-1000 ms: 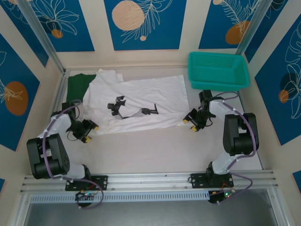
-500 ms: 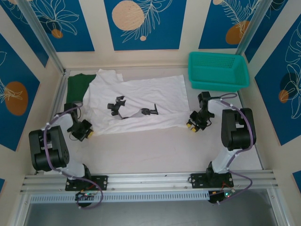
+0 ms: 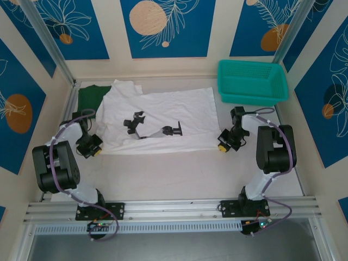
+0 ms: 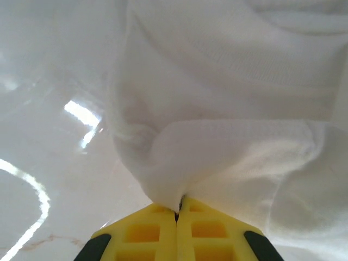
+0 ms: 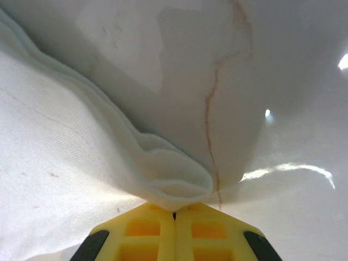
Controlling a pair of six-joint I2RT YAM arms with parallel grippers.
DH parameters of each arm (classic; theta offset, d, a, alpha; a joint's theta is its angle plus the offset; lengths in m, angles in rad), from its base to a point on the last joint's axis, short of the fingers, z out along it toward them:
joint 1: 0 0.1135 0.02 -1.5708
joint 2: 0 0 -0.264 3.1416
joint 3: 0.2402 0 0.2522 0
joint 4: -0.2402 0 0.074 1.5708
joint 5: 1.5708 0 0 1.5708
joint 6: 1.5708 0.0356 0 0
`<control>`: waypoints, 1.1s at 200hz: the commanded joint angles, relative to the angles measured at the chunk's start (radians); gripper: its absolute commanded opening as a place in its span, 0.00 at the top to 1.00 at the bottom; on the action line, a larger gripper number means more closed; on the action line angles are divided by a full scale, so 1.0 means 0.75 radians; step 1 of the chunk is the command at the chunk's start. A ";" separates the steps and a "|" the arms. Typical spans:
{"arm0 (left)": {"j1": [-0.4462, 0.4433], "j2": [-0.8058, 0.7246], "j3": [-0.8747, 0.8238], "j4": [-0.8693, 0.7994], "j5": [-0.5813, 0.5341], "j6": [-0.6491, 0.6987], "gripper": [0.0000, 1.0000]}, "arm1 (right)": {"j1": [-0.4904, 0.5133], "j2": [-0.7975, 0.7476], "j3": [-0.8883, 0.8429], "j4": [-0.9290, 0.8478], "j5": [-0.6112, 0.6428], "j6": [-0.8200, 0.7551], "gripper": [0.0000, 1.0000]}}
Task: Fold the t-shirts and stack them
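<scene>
Blue wall panels with white leaf outlines and orange discs ring the pale bench (image 3: 179, 174) that I am watching from above. A teal mesh basket (image 3: 253, 81) sits at the bench's 1 o'clock corner, apart from the cloth.

The white t-shirt (image 3: 163, 117) lies spread across the far half of the bench, toward 12 o'clock, with its small black print (image 3: 155, 129) facing up near the middle. The dark green t-shirt (image 3: 89, 98) lies at 10 o'clock. The white one overlaps its right edge, so I see only part of it.

My left claw (image 3: 92, 148) is at the white shirt's 8 o'clock corner, low over the bench. In its wrist view the left claw (image 4: 176, 211) has its yellow pads (image 4: 141, 234) pressed together on a bunched fold of white cloth (image 4: 228, 147), which rises from the pinch toward 12 o'clock.

My right claw (image 3: 224, 142) is at the shirt's 4 o'clock corner. From its wrist camera the right claw (image 5: 174, 213) is likewise clamped on a rolled edge of the white fabric (image 5: 54, 147), several layers thick. The fabric drapes off toward 10 o'clock, and the glossy bench (image 5: 293, 206) shows at 3 o'clock.
</scene>
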 commanded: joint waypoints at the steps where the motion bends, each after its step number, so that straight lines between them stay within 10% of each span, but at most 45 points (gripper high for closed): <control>1: 0.011 -0.078 -0.021 -0.112 -0.055 0.041 1.00 | -0.016 -0.077 -0.093 -0.126 0.021 -0.027 1.00; 126: 0.006 -0.471 -0.234 -0.413 -0.021 -0.217 1.00 | -0.175 -0.524 -0.470 -0.176 -0.037 0.143 0.86; 177: 0.034 -0.522 -0.122 -0.518 -0.192 -0.302 0.60 | -0.229 -0.687 -0.362 -0.257 0.063 0.225 0.39; 220: -0.037 -0.404 0.184 -0.482 -0.079 -0.147 0.54 | 0.019 -0.764 -0.169 -0.061 0.152 0.250 0.39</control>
